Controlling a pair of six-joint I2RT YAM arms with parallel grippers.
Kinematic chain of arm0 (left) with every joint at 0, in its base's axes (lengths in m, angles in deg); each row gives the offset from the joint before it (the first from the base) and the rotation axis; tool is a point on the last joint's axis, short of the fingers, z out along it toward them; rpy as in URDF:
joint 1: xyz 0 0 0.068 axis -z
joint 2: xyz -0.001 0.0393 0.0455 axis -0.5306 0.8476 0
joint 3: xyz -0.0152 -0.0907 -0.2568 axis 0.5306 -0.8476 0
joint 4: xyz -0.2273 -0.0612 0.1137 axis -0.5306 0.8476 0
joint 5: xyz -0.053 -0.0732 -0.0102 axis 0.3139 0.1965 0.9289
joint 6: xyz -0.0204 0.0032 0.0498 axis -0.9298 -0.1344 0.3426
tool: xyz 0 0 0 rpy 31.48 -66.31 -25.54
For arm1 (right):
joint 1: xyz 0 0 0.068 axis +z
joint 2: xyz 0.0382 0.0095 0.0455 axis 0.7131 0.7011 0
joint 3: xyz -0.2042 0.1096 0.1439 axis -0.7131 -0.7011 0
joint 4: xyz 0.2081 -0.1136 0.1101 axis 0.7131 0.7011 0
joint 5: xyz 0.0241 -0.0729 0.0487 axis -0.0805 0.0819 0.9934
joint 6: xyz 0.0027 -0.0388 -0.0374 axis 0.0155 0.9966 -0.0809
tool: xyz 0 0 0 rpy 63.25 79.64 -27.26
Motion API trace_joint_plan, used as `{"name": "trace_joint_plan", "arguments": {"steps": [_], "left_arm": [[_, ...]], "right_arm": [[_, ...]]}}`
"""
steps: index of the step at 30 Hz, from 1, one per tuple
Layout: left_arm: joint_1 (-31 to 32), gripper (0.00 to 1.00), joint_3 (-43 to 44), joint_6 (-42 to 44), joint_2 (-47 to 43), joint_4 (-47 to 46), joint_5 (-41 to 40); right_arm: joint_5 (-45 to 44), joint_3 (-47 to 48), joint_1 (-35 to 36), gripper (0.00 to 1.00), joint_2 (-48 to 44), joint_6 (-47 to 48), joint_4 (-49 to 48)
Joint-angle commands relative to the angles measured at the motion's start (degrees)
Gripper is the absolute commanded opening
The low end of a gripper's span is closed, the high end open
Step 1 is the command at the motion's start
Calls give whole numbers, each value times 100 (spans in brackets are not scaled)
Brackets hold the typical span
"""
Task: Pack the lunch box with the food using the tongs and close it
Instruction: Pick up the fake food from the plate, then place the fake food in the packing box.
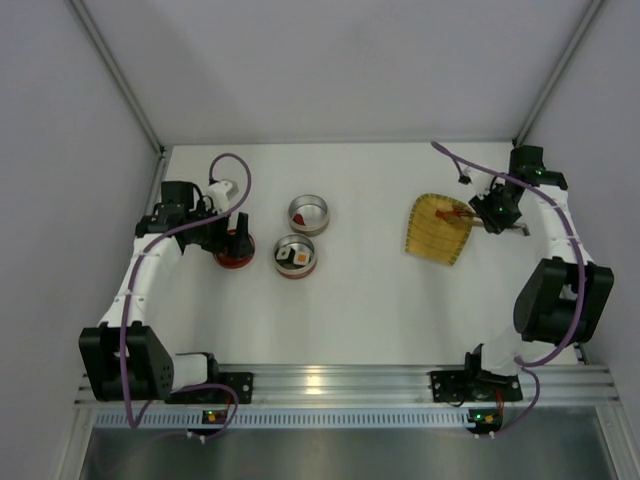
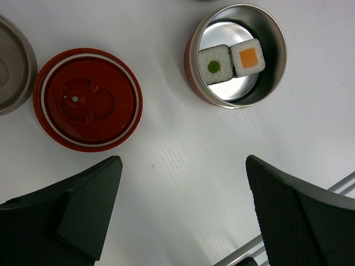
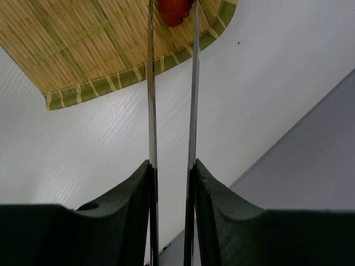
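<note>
My right gripper (image 3: pixel 172 166) is shut on the silvery tongs (image 3: pixel 152 83), squeezing their two thin arms. The tong tips flank a small red food piece (image 3: pixel 174 10) on the yellow woven tray (image 3: pixel 105 50). From above, the right gripper (image 1: pixel 490 213) sits at the tray's (image 1: pixel 437 230) right edge. The lunch box is in parts: a steel tin (image 2: pixel 237 55) holding two sushi pieces (image 2: pixel 214 64), a second tin (image 1: pixel 308 213) with a red piece inside, and a red lid (image 2: pixel 87 100) lying flat. My left gripper (image 2: pixel 183 166) stands open and empty just near of the lid.
A grey metal lid (image 2: pixel 11 64) shows at the left edge of the left wrist view. The grey side wall (image 3: pixel 310 166) stands close to the right of the right gripper. An aluminium rail (image 1: pixel 340 380) runs along the table's near edge.
</note>
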Motion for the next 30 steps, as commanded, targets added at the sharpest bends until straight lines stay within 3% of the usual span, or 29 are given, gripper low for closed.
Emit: {"name": "trace_joint_plan", "arguments": {"steps": [1, 7, 12, 20, 30], "left_arm": [[-33, 98, 221, -52, 23, -121, 153], [-33, 98, 238, -61, 14, -138, 144], [-33, 98, 282, -79, 23, -121, 144], [-33, 98, 308, -210, 66, -191, 231], [-33, 98, 212, -132, -48, -165, 74]], "right_arm": [[450, 608, 64, 2, -243, -107, 349], [1145, 1276, 169, 0, -313, -511, 807], [1313, 1488, 740, 0, -471, -1056, 834], [1102, 1646, 2567, 0, -463, -2566, -27], [303, 2226, 4133, 0, 819, -3333, -818]]}}
